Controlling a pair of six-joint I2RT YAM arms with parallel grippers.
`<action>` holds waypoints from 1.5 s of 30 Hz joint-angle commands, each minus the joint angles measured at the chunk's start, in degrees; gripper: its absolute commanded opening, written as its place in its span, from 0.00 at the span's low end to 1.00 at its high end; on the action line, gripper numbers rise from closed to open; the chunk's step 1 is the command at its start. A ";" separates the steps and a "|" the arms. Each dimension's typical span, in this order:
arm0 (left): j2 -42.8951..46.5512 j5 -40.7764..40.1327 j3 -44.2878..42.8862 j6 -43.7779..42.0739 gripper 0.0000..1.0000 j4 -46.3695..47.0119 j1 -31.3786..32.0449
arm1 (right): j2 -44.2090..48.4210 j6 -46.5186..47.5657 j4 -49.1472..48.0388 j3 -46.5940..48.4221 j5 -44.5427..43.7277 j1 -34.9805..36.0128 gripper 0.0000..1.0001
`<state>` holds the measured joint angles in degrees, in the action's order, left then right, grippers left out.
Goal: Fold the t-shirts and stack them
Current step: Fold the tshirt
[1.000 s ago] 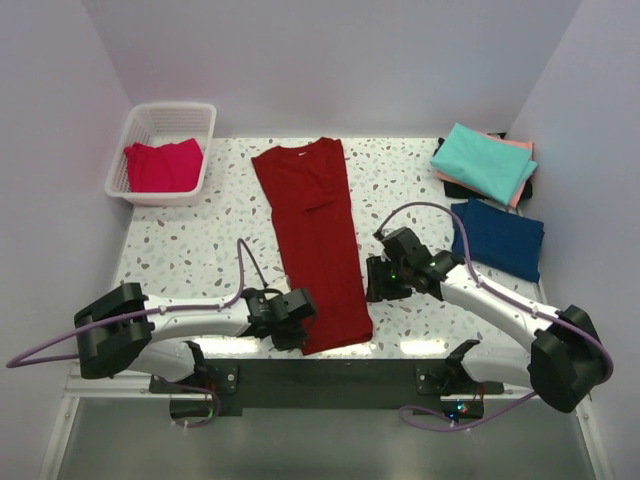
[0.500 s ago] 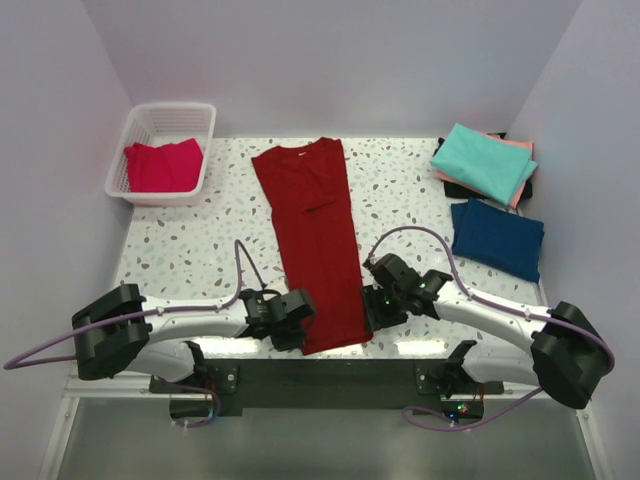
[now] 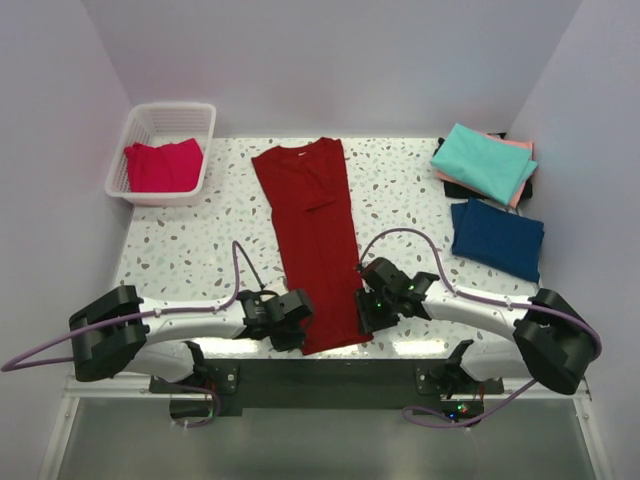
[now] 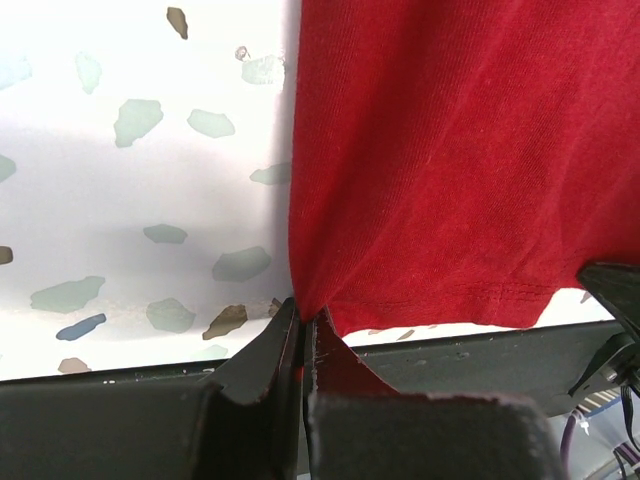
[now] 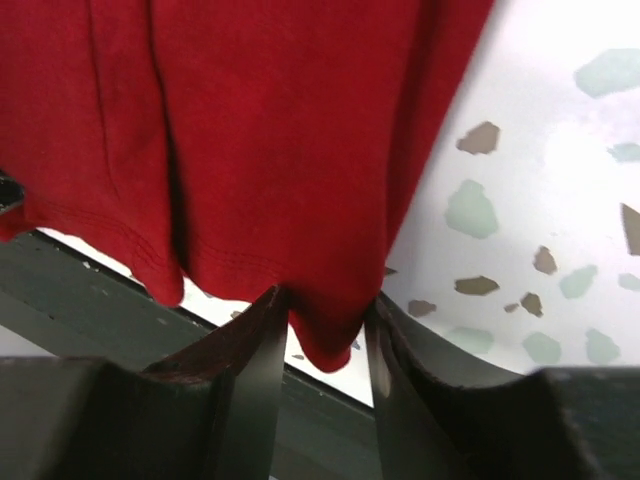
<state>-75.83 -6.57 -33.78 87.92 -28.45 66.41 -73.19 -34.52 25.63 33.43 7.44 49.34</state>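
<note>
Speckled white surface (image 3: 190,250) between pale walls. Left tool (image 4: 305,320), pinched tight on the near left hem corner of the dark red t-shirt (image 3: 315,230). Right tool (image 5: 322,318), jaws apart, straddling the near right hem corner. The shirt lies flat at centre as a long strip. Far right: teal t-shirt (image 3: 485,162) on a salmon pink t-shirt (image 3: 521,149), with the navy t-shirt (image 3: 497,236) just beside them. Far left: pinkish-red t-shirt (image 3: 162,166) in a white basket (image 3: 166,108).

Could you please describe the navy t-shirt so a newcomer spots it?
On the table, find the right edge. A teal t-shirt sits at its far end; the navy t-shirt lies in front of it, the only dark blue cloth.
</note>
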 commanded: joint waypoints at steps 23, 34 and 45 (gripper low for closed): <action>7.19 -0.46 10.67 7.80 0.00 -10.76 1.35 | 4.28 -2.39 1.88 -3.20 -1.47 2.78 0.00; 7.37 -10.83 -0.05 8.58 0.00 -18.48 3.20 | 7.53 -0.37 6.98 6.81 -5.15 3.83 0.00; 6.67 -26.19 -12.51 17.90 0.00 -29.55 2.94 | 0.51 5.07 8.21 20.17 -16.92 3.74 0.00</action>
<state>-68.38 -21.76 -39.86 101.23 -48.73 69.45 -69.76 -32.91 32.82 48.66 -1.72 53.25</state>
